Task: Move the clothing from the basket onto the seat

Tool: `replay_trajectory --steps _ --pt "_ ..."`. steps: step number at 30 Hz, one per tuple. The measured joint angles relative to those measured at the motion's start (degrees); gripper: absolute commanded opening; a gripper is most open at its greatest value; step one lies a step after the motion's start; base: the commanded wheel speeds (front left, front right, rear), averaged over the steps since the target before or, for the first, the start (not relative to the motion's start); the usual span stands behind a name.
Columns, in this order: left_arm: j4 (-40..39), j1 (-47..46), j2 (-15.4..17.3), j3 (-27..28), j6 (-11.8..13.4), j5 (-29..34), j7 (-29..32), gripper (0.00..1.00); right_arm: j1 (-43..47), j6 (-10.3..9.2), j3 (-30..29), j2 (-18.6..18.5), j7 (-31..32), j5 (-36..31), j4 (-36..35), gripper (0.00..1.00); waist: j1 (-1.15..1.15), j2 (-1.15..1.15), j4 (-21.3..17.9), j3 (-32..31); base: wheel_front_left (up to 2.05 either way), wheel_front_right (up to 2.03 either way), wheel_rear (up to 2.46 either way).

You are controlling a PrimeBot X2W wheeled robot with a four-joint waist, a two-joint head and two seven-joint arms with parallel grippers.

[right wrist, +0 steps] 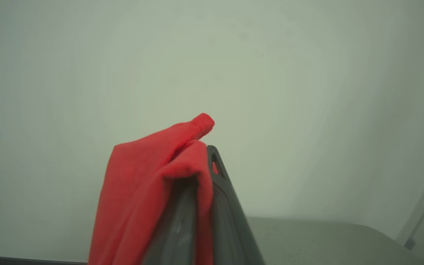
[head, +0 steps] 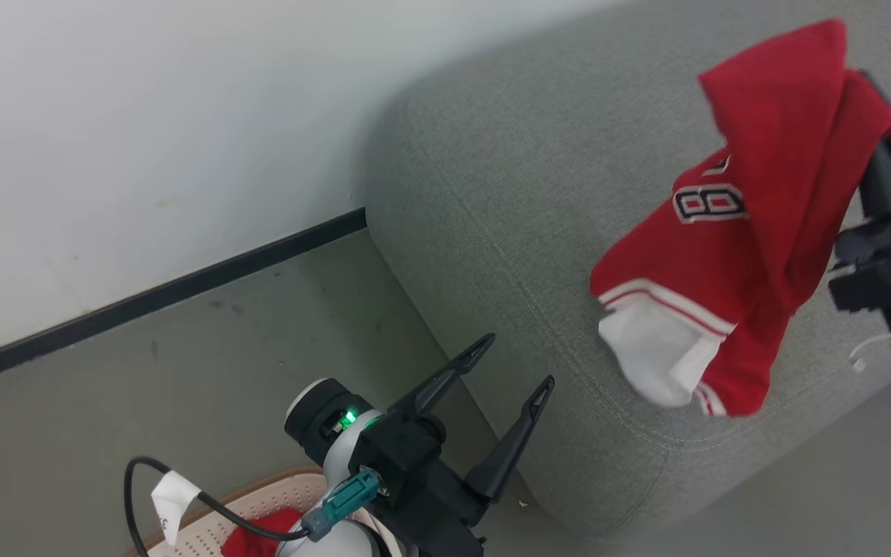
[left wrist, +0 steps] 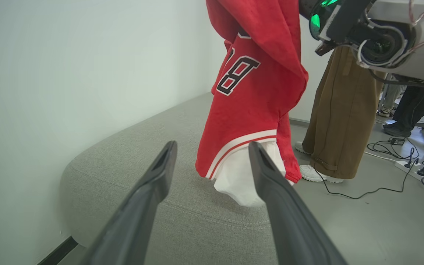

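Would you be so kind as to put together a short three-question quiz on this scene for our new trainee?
1. True or false: the right gripper is shut on the red garment.
2. The left gripper is: A) open and empty, B) shut on a towel, C) gripping a handle.
3. Fill in: more red cloth lies in the ___.
Key: 1 true; 2 A; 3 basket.

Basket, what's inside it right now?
A patch of red clothing shows inside the basket. The rest of its interior is covered by the robot's left arm or cut off at the picture's edge, so I can't tell whether more lies there.
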Motion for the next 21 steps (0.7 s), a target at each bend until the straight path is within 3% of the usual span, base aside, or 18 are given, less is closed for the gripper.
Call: replay_trajectory --steps 12,21 --pt "-4.66 -5.22 0.43 0.54 0.99 2.96 1.62 1.00 -18.62 1.03 -6.25 -3.63 -0.03 1.69 14.22 0.00 0.00 0.00 4.87 6.57 0.00 0.00 0.00" --pt "-7.08 -9.74 -0.34 -0.16 0.97 4.22 2.68 1.00 -22.40 1.82 -7.86 -6.91 -0.04 1.68 23.68 0.00 0.00 0.01 9.91 11.38 0.00 0.00 0.00"
